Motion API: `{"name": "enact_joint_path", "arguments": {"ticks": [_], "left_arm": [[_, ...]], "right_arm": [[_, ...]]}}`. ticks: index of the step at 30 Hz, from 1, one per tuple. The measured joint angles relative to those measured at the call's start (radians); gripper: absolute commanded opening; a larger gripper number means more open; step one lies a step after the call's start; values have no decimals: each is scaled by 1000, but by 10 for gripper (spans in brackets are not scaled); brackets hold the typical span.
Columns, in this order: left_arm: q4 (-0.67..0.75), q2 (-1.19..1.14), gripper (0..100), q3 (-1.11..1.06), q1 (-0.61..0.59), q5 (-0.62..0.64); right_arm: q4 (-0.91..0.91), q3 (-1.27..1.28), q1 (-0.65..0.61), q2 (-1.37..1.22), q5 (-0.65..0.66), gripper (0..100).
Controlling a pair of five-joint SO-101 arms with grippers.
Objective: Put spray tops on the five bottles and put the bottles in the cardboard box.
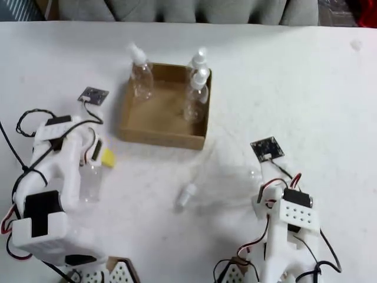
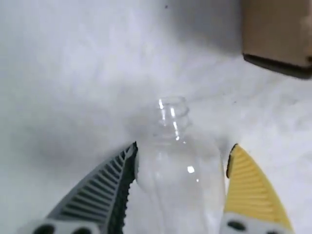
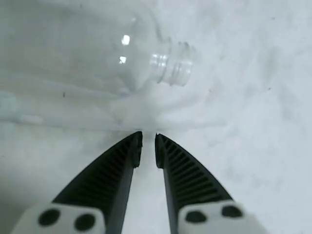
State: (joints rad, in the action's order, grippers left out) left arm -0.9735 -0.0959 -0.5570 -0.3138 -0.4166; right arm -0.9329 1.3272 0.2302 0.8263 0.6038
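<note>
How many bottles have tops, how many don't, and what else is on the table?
Bottles with spray tops: 3
Bottles without tops: 2
Loose spray top: 1
Cardboard box: 1
Total: 7

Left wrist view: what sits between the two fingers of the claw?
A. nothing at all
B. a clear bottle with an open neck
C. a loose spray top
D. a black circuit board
B: the left claw holds a clear bottle between its grey and yellow sides, and the bottle's threaded neck is bare.
</note>
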Motion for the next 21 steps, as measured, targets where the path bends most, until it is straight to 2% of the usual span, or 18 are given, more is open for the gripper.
{"name": "enact_joint_path", "arguments": {"ticks": [4, 13, 17, 21], "left_arm": [[3, 0, 24, 0, 0, 0], [3, 0, 20, 0, 0, 3], [18, 0, 21, 0, -6, 54], [51, 0, 24, 0, -34, 158]], "right_arm": [[0, 0, -2, 0, 0, 17], [0, 0, -2, 0, 14, 17], [0, 0, -2, 0, 14, 20], [-29, -41, 0, 0, 23, 21]]}}
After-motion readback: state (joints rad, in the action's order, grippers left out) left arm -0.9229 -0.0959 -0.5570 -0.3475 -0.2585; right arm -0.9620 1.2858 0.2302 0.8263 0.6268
